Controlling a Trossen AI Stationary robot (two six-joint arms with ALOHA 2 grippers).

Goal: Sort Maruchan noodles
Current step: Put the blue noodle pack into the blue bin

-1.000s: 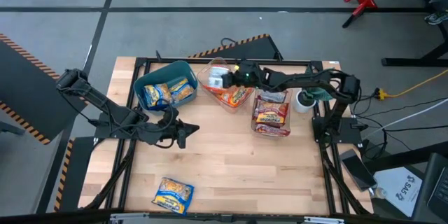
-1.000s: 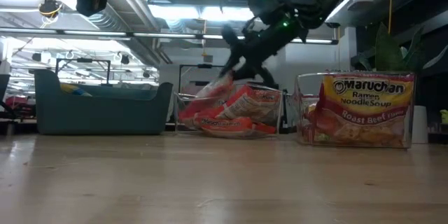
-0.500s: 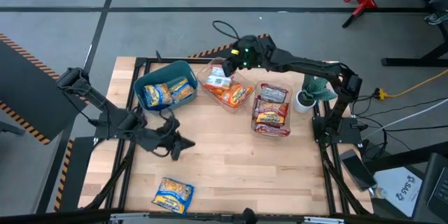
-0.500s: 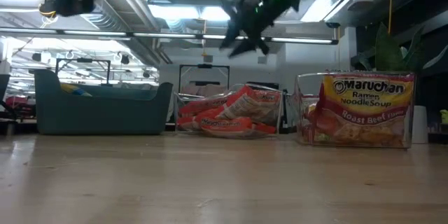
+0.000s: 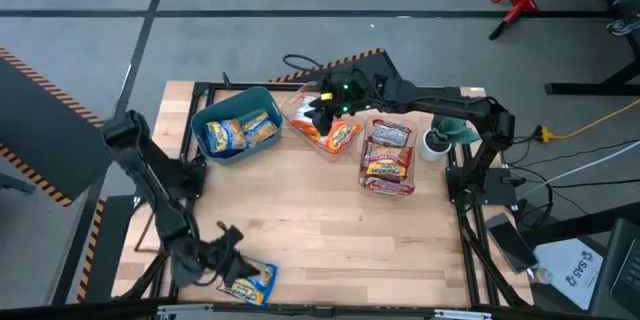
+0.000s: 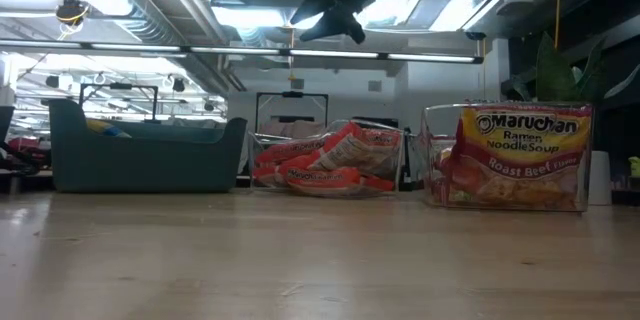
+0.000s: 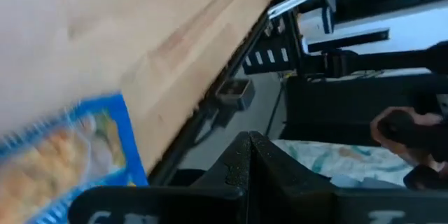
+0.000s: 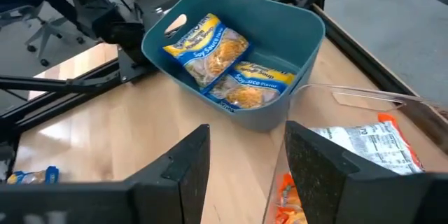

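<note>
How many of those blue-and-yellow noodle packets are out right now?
3: two lie side by side in the teal bin, at and; one lies loose at the table's near edge. Others may be hidden underneath.

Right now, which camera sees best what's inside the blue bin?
The right wrist view: it looks straight into the bin, showing two blue-yellow noodle packets. The high view shows them small; the low view shows only the bin's side; the left wrist view misses it.

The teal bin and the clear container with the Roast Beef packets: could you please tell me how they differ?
The teal bin is opaque and holds blue-yellow packets; the clear container is see-through and holds red-yellow Roast Beef packets. The bin sits at the table's far left, the container towards the right. Both are open-topped and on the table.
</note>
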